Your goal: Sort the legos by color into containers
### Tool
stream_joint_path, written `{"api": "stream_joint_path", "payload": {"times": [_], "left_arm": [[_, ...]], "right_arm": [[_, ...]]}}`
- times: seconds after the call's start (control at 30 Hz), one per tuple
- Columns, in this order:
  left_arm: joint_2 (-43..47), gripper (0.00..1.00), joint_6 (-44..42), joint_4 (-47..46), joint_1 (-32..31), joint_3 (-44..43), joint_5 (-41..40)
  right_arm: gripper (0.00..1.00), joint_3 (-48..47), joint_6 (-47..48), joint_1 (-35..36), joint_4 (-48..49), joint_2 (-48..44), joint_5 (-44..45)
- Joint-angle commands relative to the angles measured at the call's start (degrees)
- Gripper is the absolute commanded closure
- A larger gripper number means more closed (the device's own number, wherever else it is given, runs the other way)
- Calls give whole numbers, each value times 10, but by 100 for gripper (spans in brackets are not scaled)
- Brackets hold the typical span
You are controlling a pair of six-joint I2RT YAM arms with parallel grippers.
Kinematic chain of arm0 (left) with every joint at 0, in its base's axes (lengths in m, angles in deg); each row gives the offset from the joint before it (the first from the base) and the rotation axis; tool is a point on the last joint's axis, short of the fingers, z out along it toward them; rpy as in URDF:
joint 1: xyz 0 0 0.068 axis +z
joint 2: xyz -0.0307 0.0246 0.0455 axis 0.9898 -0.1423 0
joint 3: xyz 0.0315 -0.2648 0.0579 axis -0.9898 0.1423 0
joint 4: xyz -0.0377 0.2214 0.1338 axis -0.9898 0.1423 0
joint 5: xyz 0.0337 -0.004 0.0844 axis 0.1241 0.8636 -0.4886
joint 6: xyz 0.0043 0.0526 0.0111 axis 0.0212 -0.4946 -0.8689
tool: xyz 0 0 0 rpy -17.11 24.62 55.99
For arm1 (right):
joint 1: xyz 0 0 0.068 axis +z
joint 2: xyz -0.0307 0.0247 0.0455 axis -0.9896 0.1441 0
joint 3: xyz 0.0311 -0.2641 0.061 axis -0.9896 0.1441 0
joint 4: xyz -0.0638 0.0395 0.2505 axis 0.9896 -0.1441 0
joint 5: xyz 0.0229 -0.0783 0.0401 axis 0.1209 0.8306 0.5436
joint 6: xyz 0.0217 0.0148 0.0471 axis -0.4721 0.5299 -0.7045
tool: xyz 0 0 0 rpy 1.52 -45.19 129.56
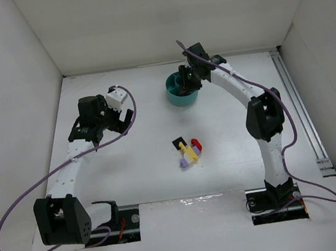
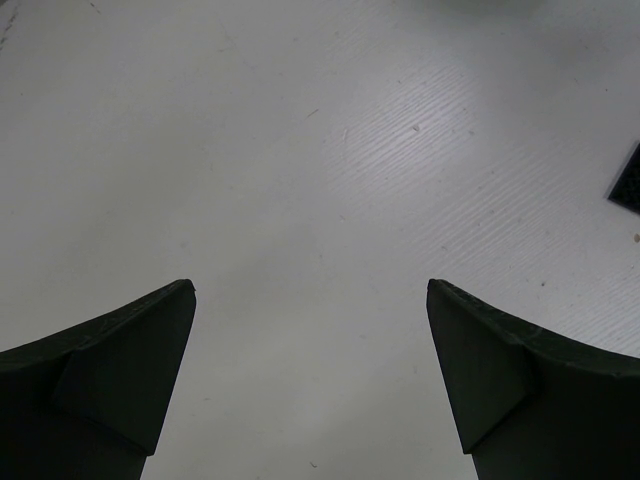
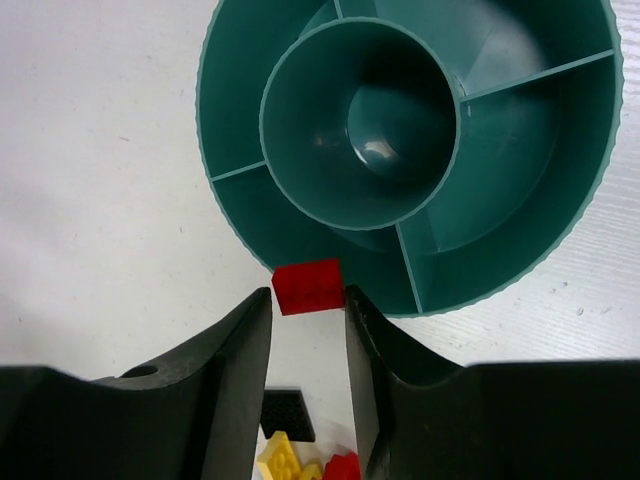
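The teal dish (image 1: 183, 96) stands at the back centre, and my right gripper (image 1: 188, 79) hangs over its near side. In the right wrist view the dish (image 3: 228, 150) shows its central cup and wedge compartments with nothing in them. A red lego (image 3: 308, 286) sits just past the tips of my right gripper (image 3: 309, 293), over the dish's near rim, and the narrowly parted jaws leave a thin gap beside it. On the table lie a black lego (image 1: 178, 143), a yellow one (image 1: 188, 151), a red one (image 1: 196, 144) and a purple one (image 1: 185, 161). My left gripper (image 1: 121, 119) (image 2: 310, 288) is wide open over bare table.
White walls close in the table on the left, back and right. A metal rail (image 1: 300, 114) runs along the right side. Purple cables loop off both arms. A dark corner (image 2: 628, 180) shows at the right edge of the left wrist view.
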Motion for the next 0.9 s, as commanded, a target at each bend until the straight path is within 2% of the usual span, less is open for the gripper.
{"api": "stream_joint_path", "payload": {"times": [0.0, 0.07, 0.13, 0.3, 0.37, 0.47, 0.5, 0.53, 0.57, 0.63, 0.67, 0.77, 0.83, 0.87], "left_arm": [[13, 0, -7, -28, 1, 5, 8], [13, 0, -7, -28, 1, 5, 8], [13, 0, -7, -28, 1, 5, 8], [18, 0, -12, -33, 1, 11, 13], [18, 0, -18, -33, 1, 11, 26], [29, 0, -40, -21, 1, 11, 64], [35, 0, -47, -16, 1, 11, 75], [35, 0, -54, -8, 1, 11, 85], [35, 0, -54, -8, 1, 11, 92], [35, 0, -59, -8, 1, 11, 97], [35, 0, -59, -8, 1, 16, 97], [40, 0, -52, -2, 1, 16, 97], [40, 0, -46, -8, 1, 16, 97], [46, 0, -39, -8, 1, 22, 91]], "right_arm": [[59, -14, -7, 5, 25, -5, 15], [51, -9, -7, 5, 25, -11, 15], [50, -9, -7, 5, 32, -11, 15], [50, 9, -7, 5, 32, -33, 20], [52, 25, 10, -2, 32, -46, -28], [60, 90, 109, -16, 21, -98, -118], [60, 148, 142, -26, 21, -118, -145], [60, 176, 215, -33, 21, -158, -173], [60, 200, 248, -40, 6, -175, -200], [60, 225, 348, -52, -49, -194, -261], [59, 225, 363, -52, -105, -199, -272], [57, 225, 378, -32, -172, -185, -273], [57, 233, 353, -11, -188, -179, -251], [57, 244, 305, -5, -171, -179, -237]]}}
